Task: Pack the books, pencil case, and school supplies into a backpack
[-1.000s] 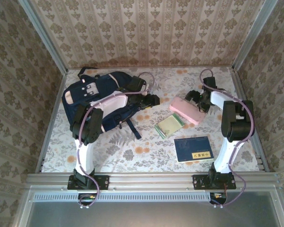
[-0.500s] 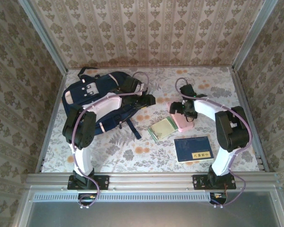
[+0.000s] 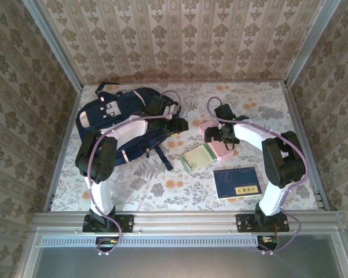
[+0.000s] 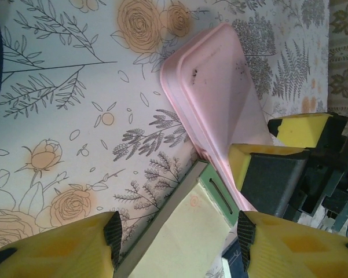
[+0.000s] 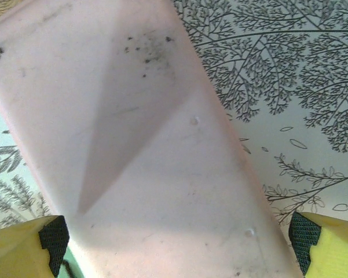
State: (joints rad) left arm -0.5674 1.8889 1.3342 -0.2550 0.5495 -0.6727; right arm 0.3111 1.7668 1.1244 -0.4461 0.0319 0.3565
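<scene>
Left claw (image 3: 179, 123) parted and empty, at the right edge of the large navy blue fabric backpack (image 3: 124, 107) with pale trim, well left of the target. Next rightward, small green-and-white rectangular pad (image 3: 198, 157), touching the pale pink flat rectangular pencil case (image 3: 224, 152). Right claw (image 3: 220, 136) directly above that case, jaws apart, straddling its short width, nothing gripped yet; long axis from far-left to near-right in the overhead view. Right arm clearly nearer, so probably its pick. Nearest the front, flat navy book with yellow label (image 3: 237, 182). Counted: two claws, one backpack, one pad, one case, one book.
</scene>
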